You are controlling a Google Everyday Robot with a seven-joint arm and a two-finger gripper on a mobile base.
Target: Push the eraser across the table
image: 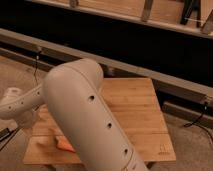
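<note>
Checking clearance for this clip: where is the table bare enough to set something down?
The table shows bare wood from the arm out to its right and far edges. The near-left corner is crowded: the carrot lies there beside the arm. The pincer and eraser are hidden, so space beneath the arm is unknown.

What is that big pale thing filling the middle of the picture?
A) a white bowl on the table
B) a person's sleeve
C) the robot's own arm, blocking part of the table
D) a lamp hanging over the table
C: the arm runs across the table, hiding much of it; a carrot peeks out beside it. The gripper is out of sight.
</note>
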